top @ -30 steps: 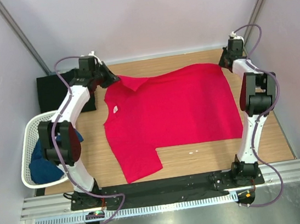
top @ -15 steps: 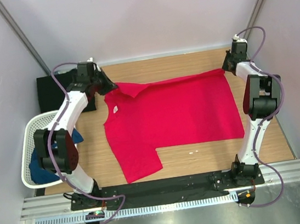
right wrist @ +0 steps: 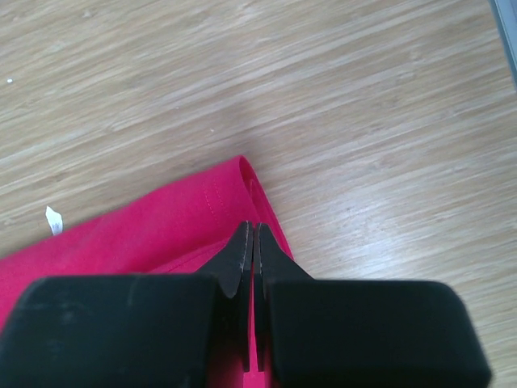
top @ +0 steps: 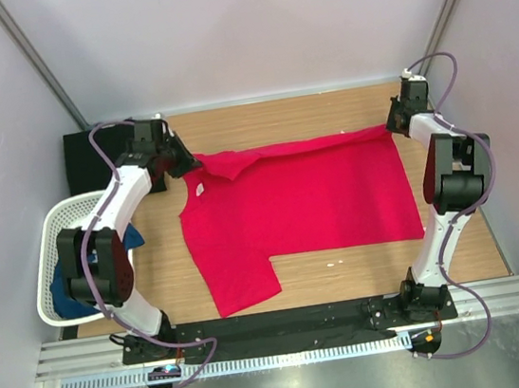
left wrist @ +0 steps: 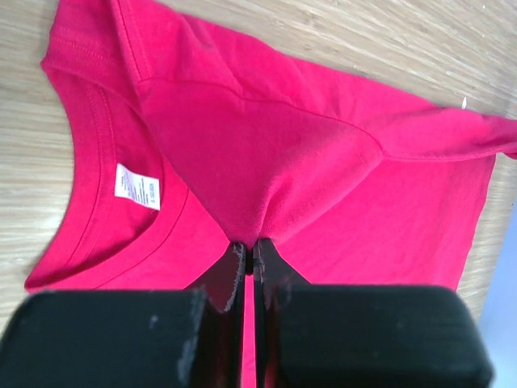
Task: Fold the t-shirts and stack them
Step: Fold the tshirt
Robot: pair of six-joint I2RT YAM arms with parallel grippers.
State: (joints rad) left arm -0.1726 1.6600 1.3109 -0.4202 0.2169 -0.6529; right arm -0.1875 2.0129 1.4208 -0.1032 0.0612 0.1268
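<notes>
The bright red t-shirt [top: 300,210] lies spread on the wooden table, its far edge lifted and turned toward the near side. My left gripper [top: 190,163] is shut on a pinch of red cloth [left wrist: 258,202] at the far left shoulder, beside the collar with its white label [left wrist: 139,186]. At the far right corner, my right gripper [top: 392,127] is shut on the hem [right wrist: 218,206]. A black t-shirt [top: 91,161] lies at the far left. A dark blue t-shirt [top: 70,292] sits in the basket.
The white mesh basket [top: 48,243] hangs off the table's left side next to the left arm. Bare wood [right wrist: 363,105] runs beyond the shirt up to the back wall. A small white scrap [top: 338,263] lies near the front edge.
Both grippers have carried the red shirt's far edge toward the near side, so its back border now sits lower and folds over. Neither grip has changed.
</notes>
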